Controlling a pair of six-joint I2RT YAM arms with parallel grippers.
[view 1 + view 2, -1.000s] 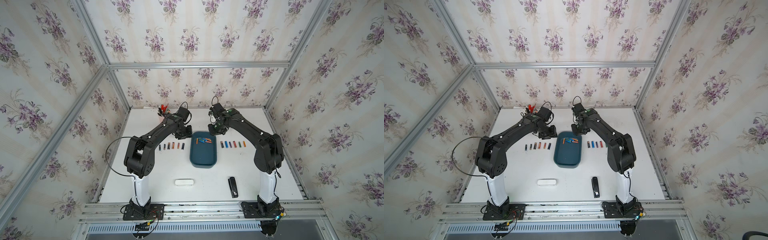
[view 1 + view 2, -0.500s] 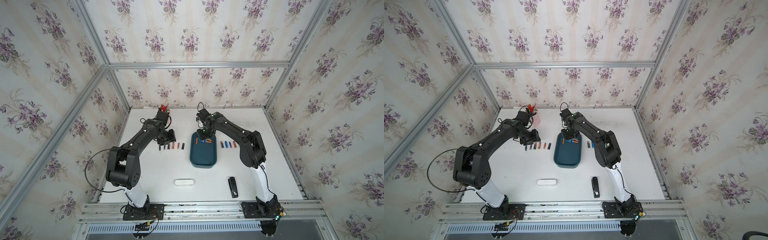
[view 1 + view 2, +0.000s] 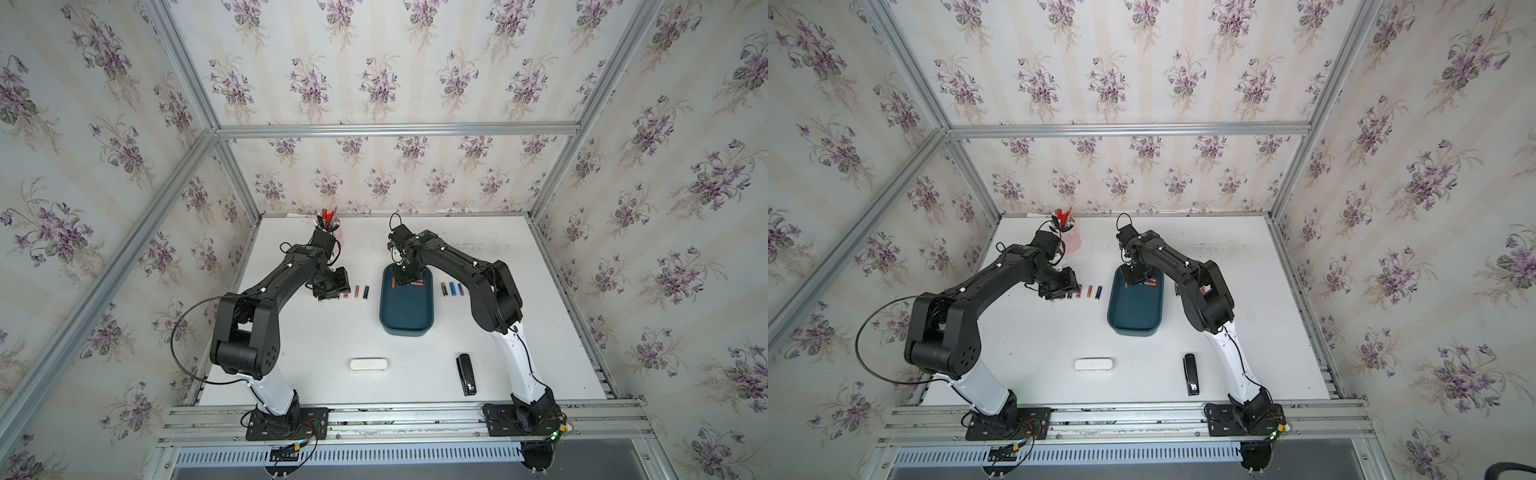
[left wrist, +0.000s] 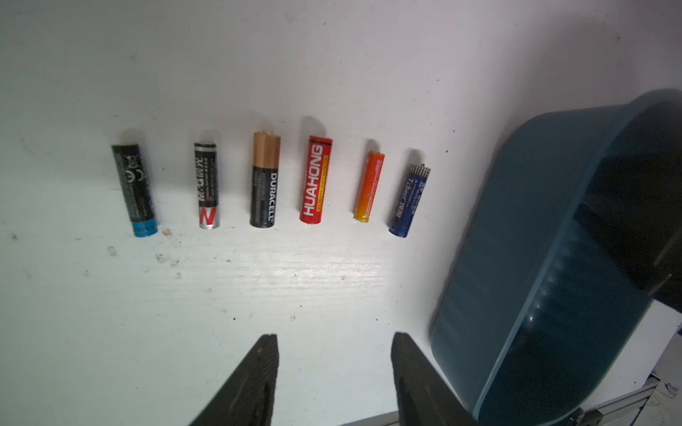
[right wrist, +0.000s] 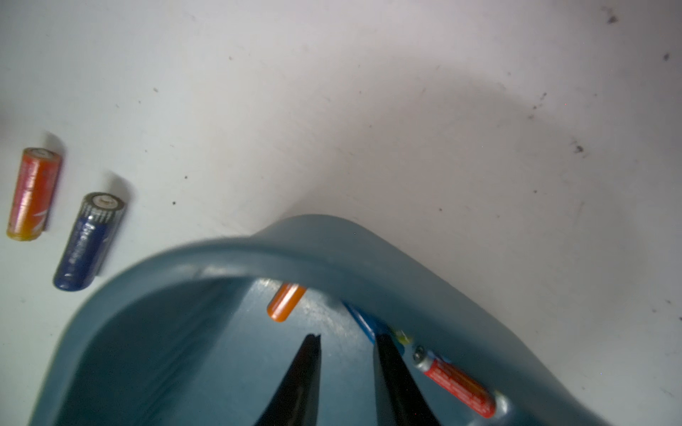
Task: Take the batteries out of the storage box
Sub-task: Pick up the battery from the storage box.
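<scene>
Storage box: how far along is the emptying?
Done: six batteries lie in a row on the table beside the box; at least three more batteries show on its other side. In hand: nothing; the right gripper is down in the box, jaws apart and empty, and the left gripper hangs open over the table. Left: at least an orange battery, a blue battery and a red battery in the box.

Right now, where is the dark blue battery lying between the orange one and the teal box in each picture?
Top view: dark blue battery lies between the orange battery and the storage box.
Top view: dark blue battery, same place.
Left wrist: dark blue battery ends the row of six, nearest the box.
Right wrist: dark blue battery beside the orange battery, just outside the box's rim.
Shared landmark: the storage box.
</scene>
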